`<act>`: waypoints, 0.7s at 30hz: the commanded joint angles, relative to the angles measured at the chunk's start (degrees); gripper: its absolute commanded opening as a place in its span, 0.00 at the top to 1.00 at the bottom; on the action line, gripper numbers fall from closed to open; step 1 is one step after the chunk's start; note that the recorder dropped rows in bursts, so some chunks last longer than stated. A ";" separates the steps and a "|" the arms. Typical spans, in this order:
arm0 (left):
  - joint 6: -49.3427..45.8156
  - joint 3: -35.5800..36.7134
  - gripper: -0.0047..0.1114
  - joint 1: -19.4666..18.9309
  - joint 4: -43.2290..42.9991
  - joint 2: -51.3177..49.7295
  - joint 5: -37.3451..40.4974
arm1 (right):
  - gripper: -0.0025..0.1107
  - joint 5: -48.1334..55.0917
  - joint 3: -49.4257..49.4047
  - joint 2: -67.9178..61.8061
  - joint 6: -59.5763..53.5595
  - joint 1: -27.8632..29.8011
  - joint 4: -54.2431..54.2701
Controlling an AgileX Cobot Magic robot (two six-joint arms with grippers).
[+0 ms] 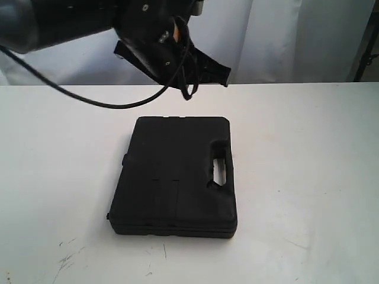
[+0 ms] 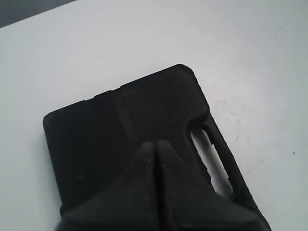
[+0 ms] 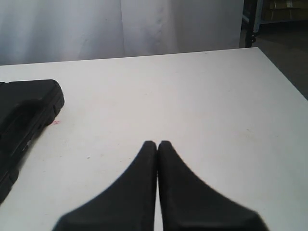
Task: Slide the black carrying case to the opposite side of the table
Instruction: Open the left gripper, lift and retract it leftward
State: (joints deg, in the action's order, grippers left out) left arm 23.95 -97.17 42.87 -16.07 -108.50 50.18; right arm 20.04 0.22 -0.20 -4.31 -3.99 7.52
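We see the case (image 1: 174, 177) lying flat about the middle of the surface (image 1: 308, 177). In the exterior view its long axis runs from the near edge toward the far edge, and its slot handle (image 1: 222, 168) faces the right edge. The left claw (image 1: 224, 74) hangs above the far edge, pinched closed on nothing and raised clear of the lid. The right claw (image 3: 157, 144) is also closed and empty, over bare surface beside a corner of the case. A cable (image 1: 89, 99) droops from the left arm, faint scuffs (image 1: 68, 260) mark the near left corner, and a tiny red spot (image 3: 55, 122) sits just beside the case.
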 commanded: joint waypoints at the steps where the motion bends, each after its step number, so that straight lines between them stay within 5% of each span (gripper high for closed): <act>1: 3.19 10.44 0.96 -0.14 -2.06 8.71 -6.97 | 0.98 -0.16 -0.22 0.20 -0.05 -0.06 -0.57; 14: 4.17 34.23 0.96 -0.14 -2.33 29.66 -15.28 | 0.98 -0.16 -0.22 0.20 -0.05 -0.06 -0.57; 21: 3.98 38.52 0.96 -0.14 -2.50 34.40 -6.31 | 0.98 -0.16 -0.22 0.20 -0.05 -0.06 -0.57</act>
State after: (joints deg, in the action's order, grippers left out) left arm 27.59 -59.27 42.75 -17.87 -75.55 40.21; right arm 20.04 0.22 -0.20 -4.31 -3.99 7.52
